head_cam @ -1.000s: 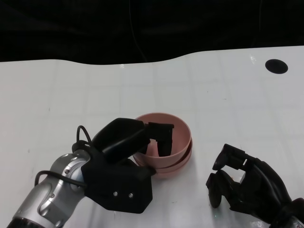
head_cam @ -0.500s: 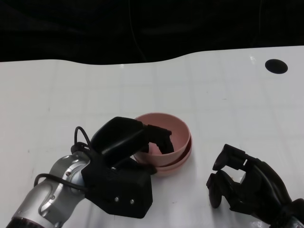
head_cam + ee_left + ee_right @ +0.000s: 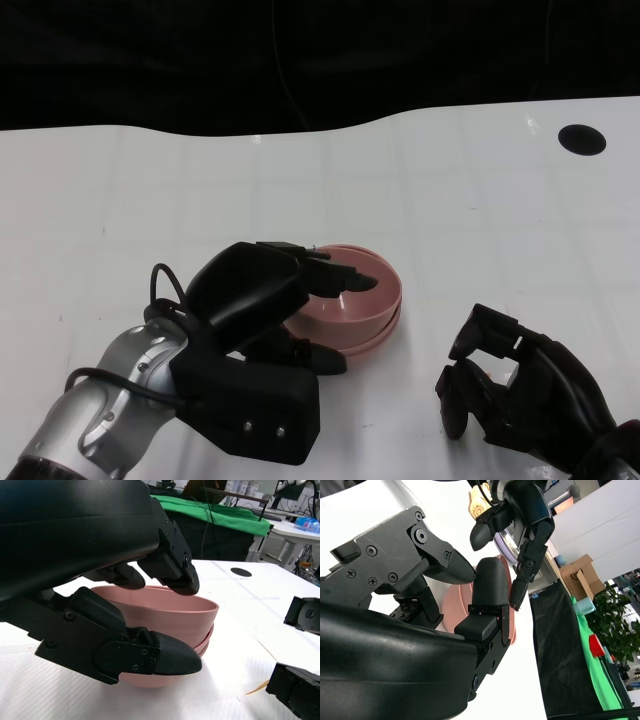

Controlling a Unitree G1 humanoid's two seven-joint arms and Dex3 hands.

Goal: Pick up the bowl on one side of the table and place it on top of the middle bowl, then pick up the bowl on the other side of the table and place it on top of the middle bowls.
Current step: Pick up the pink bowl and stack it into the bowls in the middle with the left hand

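Observation:
Pink bowls [image 3: 365, 300] sit nested in one stack at the table's middle; the top one lies level in the ones below. My left hand [image 3: 255, 300] hovers over the stack's left rim. In the left wrist view its fingers [image 3: 170, 565] are spread just above the top bowl [image 3: 170, 615], and its thumb [image 3: 150, 655] lies beside the lower wall, holding nothing. My right hand [image 3: 510, 390] hangs above the table to the right of the stack, fingers loosely bent and empty. In the right wrist view the bowls [image 3: 451, 602] show behind its thumb [image 3: 490, 592].
A black round hole [image 3: 581, 139] marks the white table [image 3: 480, 220] at the far right. The table's curved back edge meets a dark background. Shelves, a green cloth and boxes stand beyond the table in the wrist views.
The top bowl has gone from tilted in my left hand's grip to lying level in the stack. The fingers have come out of the bowl and spread above its rim. My right hand has stayed still.

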